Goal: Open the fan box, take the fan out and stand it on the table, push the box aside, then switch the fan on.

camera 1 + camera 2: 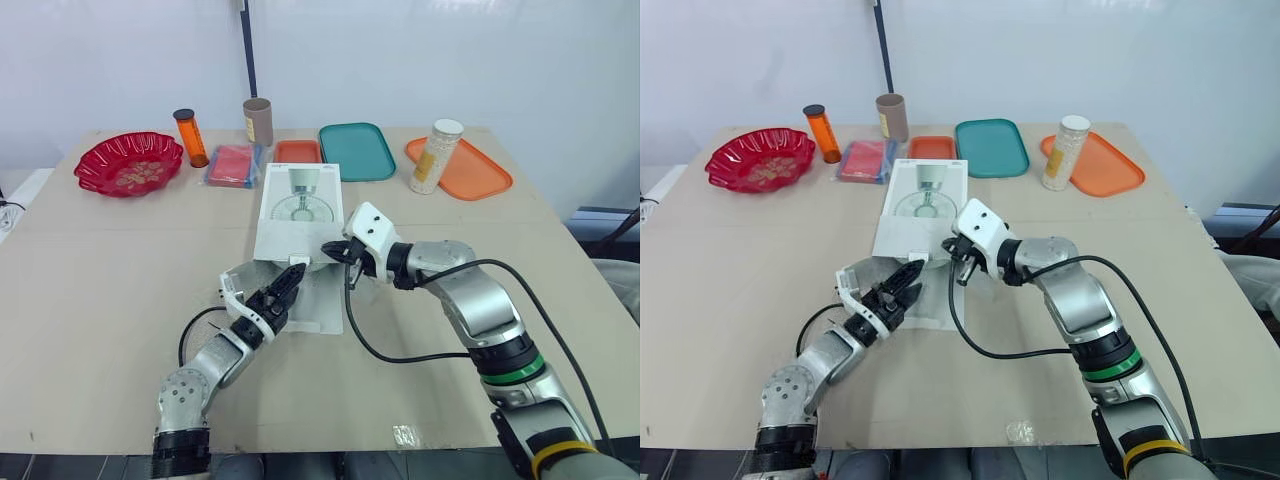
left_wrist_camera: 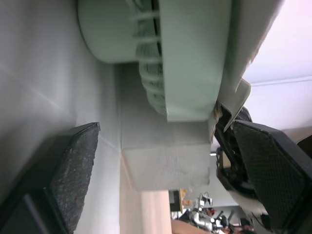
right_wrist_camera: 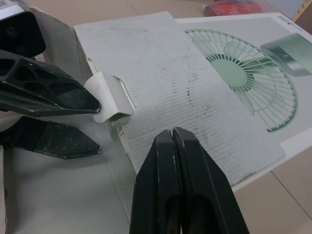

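The white fan box (image 1: 298,205), printed with a fan picture, lies flat in the middle of the table, its near end open and a flap (image 1: 318,300) spread on the tabletop. My left gripper (image 1: 287,285) is open at that open end, its fingers (image 2: 73,165) reaching into the box mouth. The pale green fan (image 2: 190,58) lies inside the box, just ahead of them. My right gripper (image 1: 332,250) is shut, hovering at the box's near right corner over the top panel (image 3: 161,83), with nothing seen between its fingertips (image 3: 173,141).
Along the far edge stand a red bowl (image 1: 130,163), an orange bottle (image 1: 190,137), a brown tube (image 1: 258,121), a red packet (image 1: 233,165), a small orange tray (image 1: 298,151), a teal tray (image 1: 357,150), and an orange tray (image 1: 475,172) beside a white canister (image 1: 436,155). A black cable (image 1: 370,345) loops beside the box.
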Tool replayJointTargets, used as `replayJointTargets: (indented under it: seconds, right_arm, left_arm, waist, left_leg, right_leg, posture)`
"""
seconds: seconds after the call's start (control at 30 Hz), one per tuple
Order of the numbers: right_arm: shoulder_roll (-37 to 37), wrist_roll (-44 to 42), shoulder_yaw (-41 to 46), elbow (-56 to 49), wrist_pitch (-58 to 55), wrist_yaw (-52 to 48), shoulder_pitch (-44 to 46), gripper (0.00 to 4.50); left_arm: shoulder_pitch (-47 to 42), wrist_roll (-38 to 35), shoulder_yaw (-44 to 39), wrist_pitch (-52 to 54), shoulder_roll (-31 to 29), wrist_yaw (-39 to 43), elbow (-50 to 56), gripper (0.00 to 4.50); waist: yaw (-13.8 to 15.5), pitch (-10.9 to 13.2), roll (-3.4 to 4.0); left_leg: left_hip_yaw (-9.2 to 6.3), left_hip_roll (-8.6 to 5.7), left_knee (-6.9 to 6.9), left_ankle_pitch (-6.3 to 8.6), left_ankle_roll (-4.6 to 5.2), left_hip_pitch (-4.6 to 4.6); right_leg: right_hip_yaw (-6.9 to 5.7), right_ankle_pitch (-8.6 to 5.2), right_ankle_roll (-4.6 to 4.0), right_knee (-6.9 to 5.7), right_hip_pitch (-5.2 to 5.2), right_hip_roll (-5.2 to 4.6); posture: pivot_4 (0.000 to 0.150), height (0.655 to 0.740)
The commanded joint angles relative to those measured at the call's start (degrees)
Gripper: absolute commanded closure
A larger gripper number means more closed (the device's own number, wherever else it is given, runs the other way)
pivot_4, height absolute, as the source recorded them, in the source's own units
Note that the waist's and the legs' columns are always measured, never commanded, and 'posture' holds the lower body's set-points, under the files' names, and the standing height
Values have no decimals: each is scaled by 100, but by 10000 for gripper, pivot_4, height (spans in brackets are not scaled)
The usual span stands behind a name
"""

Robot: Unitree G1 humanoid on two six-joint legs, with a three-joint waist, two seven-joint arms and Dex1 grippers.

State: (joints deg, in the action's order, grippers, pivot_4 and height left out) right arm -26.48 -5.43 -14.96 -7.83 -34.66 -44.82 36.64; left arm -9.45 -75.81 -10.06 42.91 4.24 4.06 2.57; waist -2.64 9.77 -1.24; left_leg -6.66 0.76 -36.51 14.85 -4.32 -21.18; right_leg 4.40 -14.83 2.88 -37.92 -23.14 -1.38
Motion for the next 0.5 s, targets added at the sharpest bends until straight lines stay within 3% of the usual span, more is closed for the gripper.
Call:
replayJointTargets:
  seconds: [0.03, 0.5]
  right_arm:
    - [-54, 0, 1, -121, -24, -15, -18, 45000]
    - [-54, 17, -3, -143, 5, 29, -69, 45000]
  left_arm:
    - [-46, 135, -14, -76, 139, 43, -127, 546]
    - [168, 135, -90, 135, -41, 70, 37, 546]
  waist:
    - [0, 0, 0]
    - [-2, 0, 0]
  left_leg:
    - [0, 0, 0, 0, 0, 0]
    - [-1, 1, 4, 0, -2, 1]
  right_leg:
    - [0, 0, 0, 0, 0, 0]
    - [0, -11, 19, 2, 0, 0]
  posture:
    - [1500, 7400]
    - [1500, 7400]
